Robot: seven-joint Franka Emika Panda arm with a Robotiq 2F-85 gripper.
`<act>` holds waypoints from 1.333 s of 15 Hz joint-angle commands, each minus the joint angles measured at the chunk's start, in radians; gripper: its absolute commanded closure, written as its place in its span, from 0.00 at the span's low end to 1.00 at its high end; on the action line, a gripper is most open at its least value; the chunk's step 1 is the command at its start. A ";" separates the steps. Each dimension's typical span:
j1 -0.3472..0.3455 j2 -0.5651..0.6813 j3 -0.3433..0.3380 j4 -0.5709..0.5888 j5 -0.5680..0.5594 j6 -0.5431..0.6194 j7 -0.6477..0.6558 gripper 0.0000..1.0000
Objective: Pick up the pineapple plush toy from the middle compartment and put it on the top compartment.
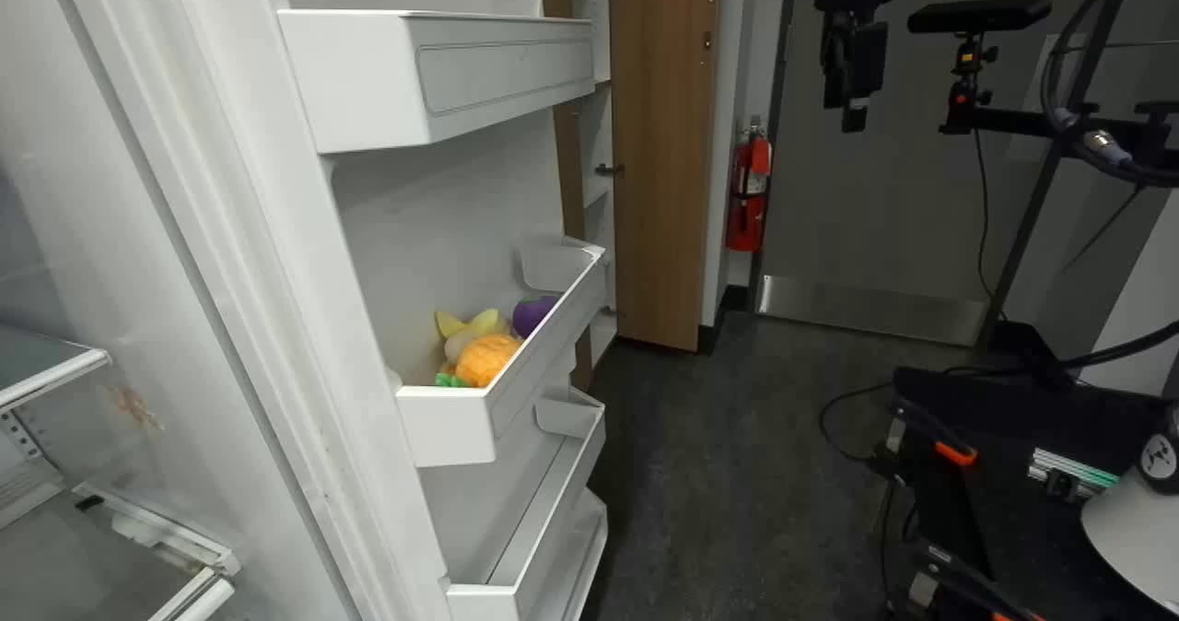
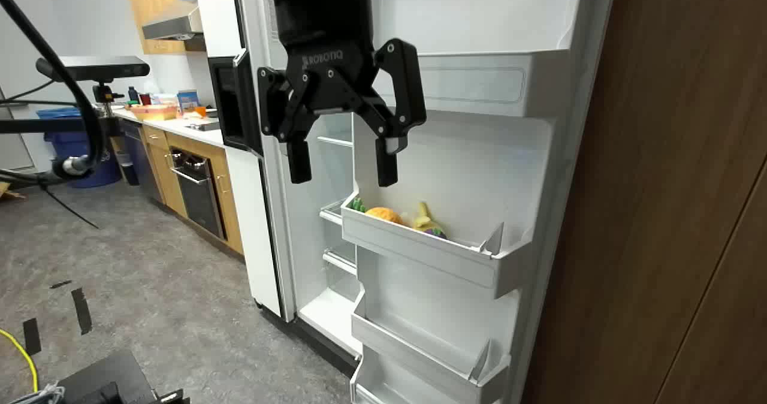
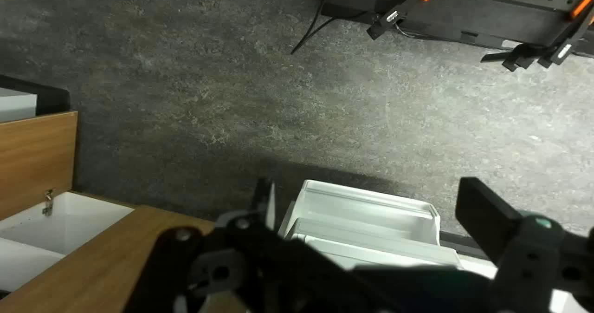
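Note:
The pineapple plush toy, orange with a green tuft, lies in the middle compartment, near one end and close to its front wall. In an exterior view the toy shows partly above the rim of that bin. The top compartment is the white bin above; it also shows in an exterior view. My gripper is open and empty, pointing down, out in front of the door. In the wrist view my open fingers frame white bins and floor; the pineapple is out of view there.
A yellow banana-shaped toy and a purple item lie beside the pineapple in the same bin. Lower white bins sit below. A wooden cabinet door stands beyond the fridge door. A camera on a stand is near the arm.

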 commanded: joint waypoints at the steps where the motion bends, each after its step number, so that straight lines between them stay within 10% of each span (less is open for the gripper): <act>1: 0.006 0.000 -0.005 0.002 -0.002 -0.003 0.002 0.00; 20: 0.032 0.143 0.012 -0.026 0.110 0.241 0.123 0.00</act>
